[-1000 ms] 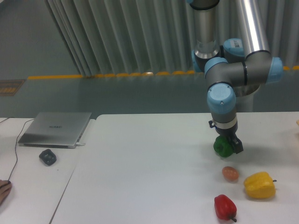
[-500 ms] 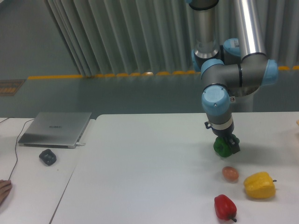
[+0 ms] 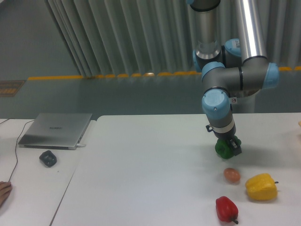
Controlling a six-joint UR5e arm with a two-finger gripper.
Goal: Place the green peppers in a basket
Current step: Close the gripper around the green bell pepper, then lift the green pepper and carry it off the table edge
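Observation:
The green pepper, dark and glossy, is at the right of the white table, just under the arm's wrist. My gripper is down on it, fingers closed around its top, and its dark finger covers the pepper's right side. I cannot tell whether the pepper rests on the table or hangs just above it. No basket is in view.
A small brown egg-like object, a yellow pepper and a red pepper lie in front of the gripper at the table's right. On a second table at the left are a closed laptop, a dark mouse and a cable.
The arm's wrist and gripper have barely moved, and the green pepper is still in the same place. The other vegetables stay put.

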